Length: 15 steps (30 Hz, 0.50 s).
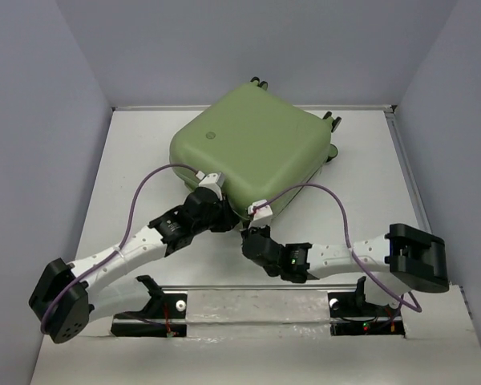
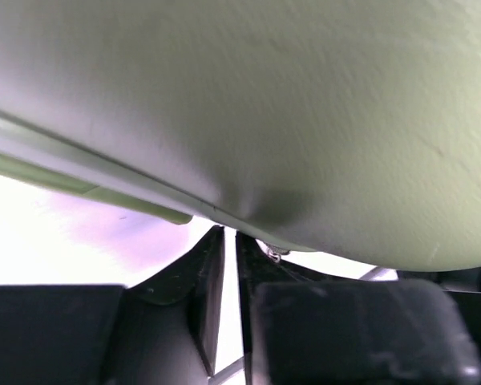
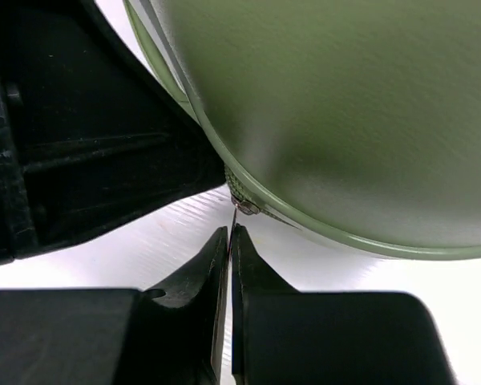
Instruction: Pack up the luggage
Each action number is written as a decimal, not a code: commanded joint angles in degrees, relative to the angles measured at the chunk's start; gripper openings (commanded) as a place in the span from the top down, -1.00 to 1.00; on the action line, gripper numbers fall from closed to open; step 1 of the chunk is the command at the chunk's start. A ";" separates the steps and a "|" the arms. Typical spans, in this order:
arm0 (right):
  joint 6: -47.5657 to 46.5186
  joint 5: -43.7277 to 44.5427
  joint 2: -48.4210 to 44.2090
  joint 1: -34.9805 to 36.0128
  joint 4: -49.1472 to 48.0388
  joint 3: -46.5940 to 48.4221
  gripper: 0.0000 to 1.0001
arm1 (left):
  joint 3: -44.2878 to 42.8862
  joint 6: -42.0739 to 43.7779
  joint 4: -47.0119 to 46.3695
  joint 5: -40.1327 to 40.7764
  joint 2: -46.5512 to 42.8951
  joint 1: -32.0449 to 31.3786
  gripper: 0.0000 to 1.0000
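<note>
while the luggage [image 1: 248, 148] lies closed, left gripper [image 2: 230, 234] is slightly open and right gripper [image 3: 229, 233] is clamped shut.

No text, number or brand name can be read in any of the three views. The only sign is a small round emblem [image 1: 211, 135] on the shell of the light-green suitcase [image 1: 256, 156], in the upper middle of the top view. It is too small to tell what it shows.
</note>
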<state>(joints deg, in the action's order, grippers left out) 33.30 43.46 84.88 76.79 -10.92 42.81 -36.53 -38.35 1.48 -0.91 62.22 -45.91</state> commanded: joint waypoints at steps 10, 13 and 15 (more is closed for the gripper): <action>18.72 -4.01 -28.61 3.45 17.35 -14.77 -0.82 | -24.01 9.07 7.22 3.02 -11.60 14.17 -0.44; 19.54 -6.42 -34.59 -2.30 24.79 -15.91 0.08 | -31.99 11.01 8.28 0.31 -5.82 20.92 -0.66; 17.78 -10.55 -35.04 -12.04 25.15 -16.52 0.63 | -34.21 11.19 7.76 -2.49 -0.12 24.26 -0.67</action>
<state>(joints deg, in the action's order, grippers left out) 49.34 37.34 52.73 78.19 3.27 28.23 -65.56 -30.74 8.93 2.17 53.21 -27.57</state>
